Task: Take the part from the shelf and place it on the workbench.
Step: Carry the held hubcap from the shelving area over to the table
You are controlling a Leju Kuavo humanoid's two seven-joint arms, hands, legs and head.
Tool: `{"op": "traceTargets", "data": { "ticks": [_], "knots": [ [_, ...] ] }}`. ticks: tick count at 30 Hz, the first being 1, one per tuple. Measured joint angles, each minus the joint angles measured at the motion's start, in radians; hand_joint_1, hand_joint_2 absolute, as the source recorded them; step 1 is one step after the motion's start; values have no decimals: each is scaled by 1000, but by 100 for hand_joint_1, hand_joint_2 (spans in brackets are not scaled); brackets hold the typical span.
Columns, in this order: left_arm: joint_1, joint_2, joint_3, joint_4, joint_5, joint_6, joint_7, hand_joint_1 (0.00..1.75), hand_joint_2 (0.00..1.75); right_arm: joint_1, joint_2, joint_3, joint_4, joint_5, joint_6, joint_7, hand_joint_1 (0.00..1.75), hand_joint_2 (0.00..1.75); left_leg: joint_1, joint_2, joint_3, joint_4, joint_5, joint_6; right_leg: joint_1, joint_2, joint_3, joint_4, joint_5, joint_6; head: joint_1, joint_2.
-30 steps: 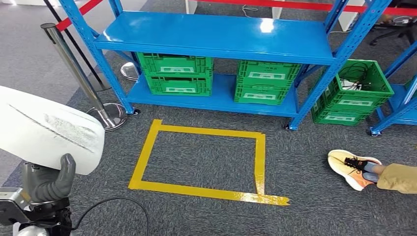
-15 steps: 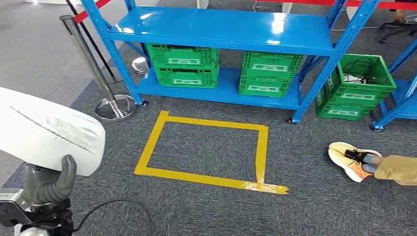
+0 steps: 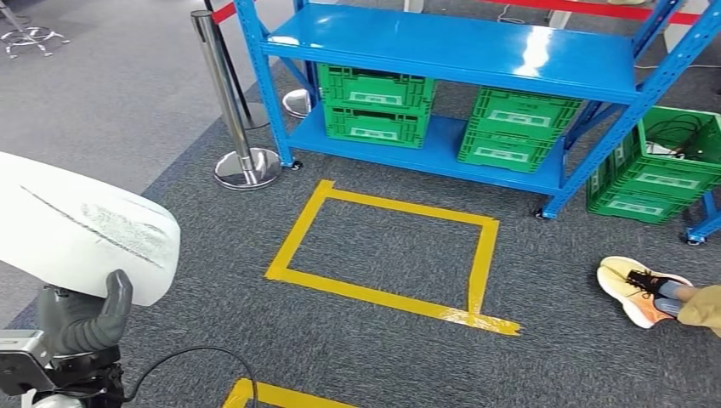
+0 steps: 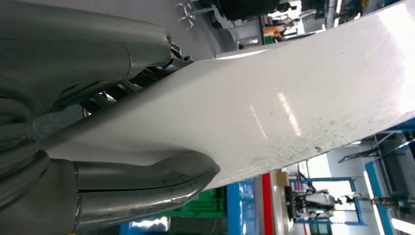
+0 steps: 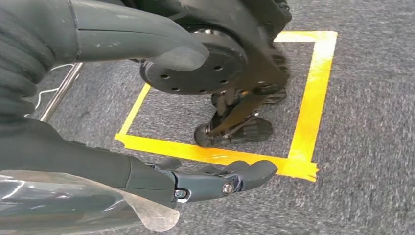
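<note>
At the near left of the head view, the robot's left hand [image 3: 81, 319] grips the lower edge of a large white curved part [image 3: 81, 225], thumb pressed against its face; the part carries dark scuff marks and is held above the grey carpet [image 3: 553, 357], off the shelf. The left wrist view shows the same hold close up, the thick grey thumb [image 4: 147, 183] on one side of the glossy white panel and darker fingers [image 4: 127, 93] on the other. The right hand [image 5: 147, 117] hangs over the carpet with nothing in it, thumb and fingers spread apart, above a rectangle of yellow tape.

A corner of yellow tape [image 3: 272, 396] lies at the near edge of the floor. Farther out, a yellow tape rectangle [image 3: 387, 255] marks the carpet, and to its right a person's orange-and-cream sneaker [image 3: 638, 289] rests on the floor. Beyond the rectangle stands a blue steel shelf [image 3: 459, 47]. On its lower level sit two stacks of green plastic crates [image 3: 374, 106] and [image 3: 514, 127], two high each; their contents cannot be seen. To the right of the shelf, on the floor, another green crate [image 3: 663, 170] sits on a second one, the upper crate holding dark cables. A chrome stanchion post [image 3: 229, 102] with a round base stands just left of the shelf, a red belt at its top.
</note>
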Motion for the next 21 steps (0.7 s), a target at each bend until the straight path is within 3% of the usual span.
{"op": "traceTargets", "data": {
  "ticks": [2, 4, 5, 7, 9, 11, 13, 16, 18, 20, 21],
  "knots": [
    [0, 0, 0, 0, 0, 0, -2, 175, 175, 2, 0, 1, 0, 0, 0, 0, 0, 175, 0, -17, -12, 7, 10, -10, 2, 10, 15, -35, 0, -5, -1, 0],
    [2, 0, 0, 0, -1, 1, -3, 175, 175, 4, 0, 0, -1, 0, -2, 0, 0, 175, 3, -30, -18, 11, 14, -21, 1, -14, 12, -35, 9, -16, 0, 0],
    [4, 0, 0, 0, -2, 1, -3, 175, 175, 4, 0, -1, -2, -1, -3, 0, 0, 175, 3, -21, -26, 27, 1, -27, -1, -27, 11, -37, 14, -22, -3, 0],
    [5, 0, 0, 0, -3, 3, -4, 175, 175, 7, 0, -1, -3, -1, -4, -1, 0, 175, 7, 15, -61, 116, -63, -40, -5, -55, 5, -40, 22, -31, -7, 0],
    [5, 0, 0, 1, -5, 7, -4, 175, 175, 10, 0, -1, -3, -1, -4, -1, 0, 175, 15, 37, -105, 248, -136, -53, -4, -81, -2, -39, 25, -32, -10, 0],
    [6, 0, -1, 2, -8, 12, -4, 175, 175, 10, 0, -1, -3, -1, -6, -1, 0, 175, 23, 42, -108, 297, -149, -61, -5, -107, -8, -36, 27, -30, -10, 0],
    [6, 0, -1, 2, -9, 15, -6, 175, 175, 9, 0, -1, -3, -2, -8, -1, 0, 175, 29, 49, -67, 243, -116, -64, -5, -127, -9, -34, 27, -28, -10, 0],
    [5, -1, -1, 2, -9, 18, -14, 175, 175, 9, 0, -1, -3, -3, -9, -3, 0, 175, 25, 101, 33, 62, -55, -58, -2, -154, -4, -27, 25, -18, -10, 0],
    [6, -2, -1, 2, -9, 20, -19, 175, 175, 7, 0, 0, -4, 1, -10, -6, 0, 175, 17, 119, 46, 19, -51, -42, 3, -172, -7, -22, 26, -7, -10, 0],
    [12, -2, 1, 2, -9, 26, -23, 175, 175, 0, 0, 1, -4, 9, -10, -15, 0, 175, 16, 103, 34, 15, -44, -23, 1, -183, -11, -20, 24, 4, -10, 0],
    [14, -2, 2, 2, -9, 31, -25, 175, 175, -5, 0, 1, -3, 14, -10, -23, 0, 175, 16, 94, 30, 12, -40, -15, -1, -167, -17, -11, 15, 9, -9, 0]
  ]
}}
